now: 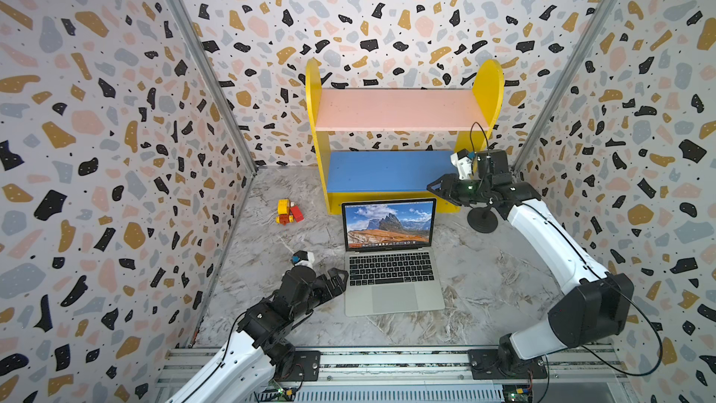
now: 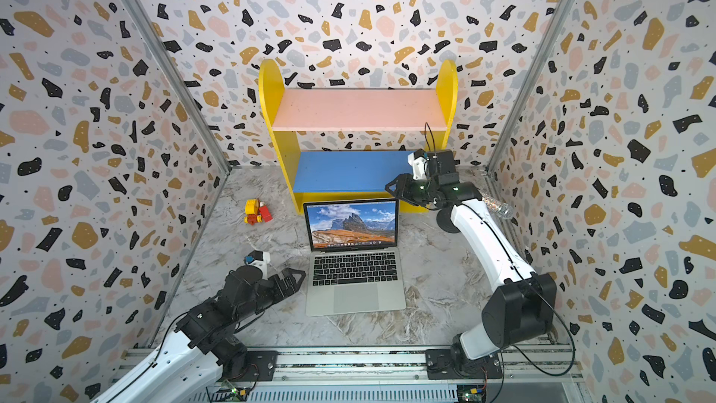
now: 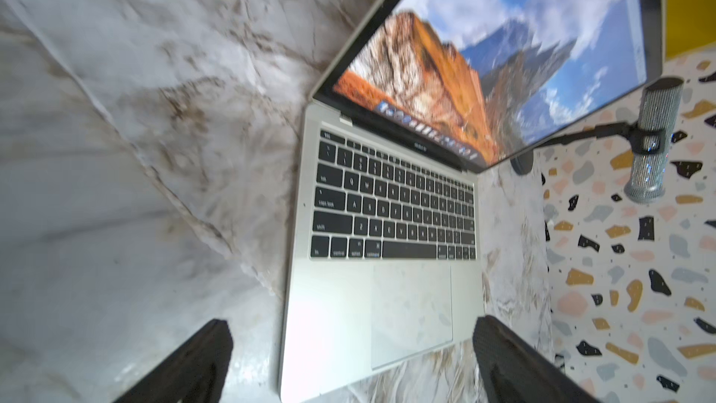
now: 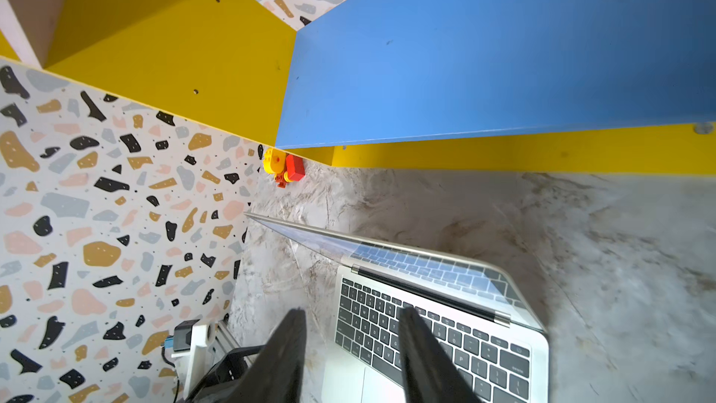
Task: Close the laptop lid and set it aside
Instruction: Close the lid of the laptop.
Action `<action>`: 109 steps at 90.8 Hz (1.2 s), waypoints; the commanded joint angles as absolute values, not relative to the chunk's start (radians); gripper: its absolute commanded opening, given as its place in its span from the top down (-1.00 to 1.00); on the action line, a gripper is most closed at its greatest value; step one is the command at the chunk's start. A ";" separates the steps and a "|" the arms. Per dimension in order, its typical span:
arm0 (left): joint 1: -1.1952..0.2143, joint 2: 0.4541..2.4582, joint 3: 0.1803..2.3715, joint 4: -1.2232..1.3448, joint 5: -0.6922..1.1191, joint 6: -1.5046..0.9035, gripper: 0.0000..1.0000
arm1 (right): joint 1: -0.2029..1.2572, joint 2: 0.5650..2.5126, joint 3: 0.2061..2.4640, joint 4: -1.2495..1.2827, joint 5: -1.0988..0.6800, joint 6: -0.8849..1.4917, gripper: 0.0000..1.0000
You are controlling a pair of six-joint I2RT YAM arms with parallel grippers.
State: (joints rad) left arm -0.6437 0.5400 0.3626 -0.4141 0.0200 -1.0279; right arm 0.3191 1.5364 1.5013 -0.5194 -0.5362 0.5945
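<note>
The silver-grey laptop (image 1: 393,296) (image 2: 354,298) lies open in the middle of the marble table. The laptop lid (image 1: 388,224) (image 2: 353,224) stands upright, its mountain picture facing the front. My left gripper (image 1: 341,281) (image 2: 296,279) is low at the laptop's left edge, beside the keyboard. It is open, and in the left wrist view its fingers (image 3: 211,346) straddle the front left corner of the laptop (image 3: 329,323) without touching. My right gripper (image 1: 434,187) (image 2: 390,186) hangs above and right of the lid's top right corner. Its fingers (image 4: 286,346) stand apart with nothing between them.
A yellow shelf (image 1: 490,83) with a pink and a blue board stands right behind the lid. A red and yellow toy (image 1: 288,212) lies left of it. A glittery microphone (image 2: 498,205) on a black stand (image 1: 482,220) is under my right arm. Patterned walls enclose three sides.
</note>
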 commanded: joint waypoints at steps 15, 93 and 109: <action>-0.849 0.635 0.288 -0.228 -0.039 -1.182 -0.99 | 0.435 1.705 1.781 -0.751 -0.426 0.498 0.39; -0.980 1.101 0.318 0.126 0.083 -1.230 1.00 | 0.536 2.099 2.292 -0.958 -0.313 0.414 0.44; -0.979 1.181 0.323 0.171 0.114 -1.242 1.00 | 0.542 2.152 2.344 -0.993 -0.310 0.404 0.44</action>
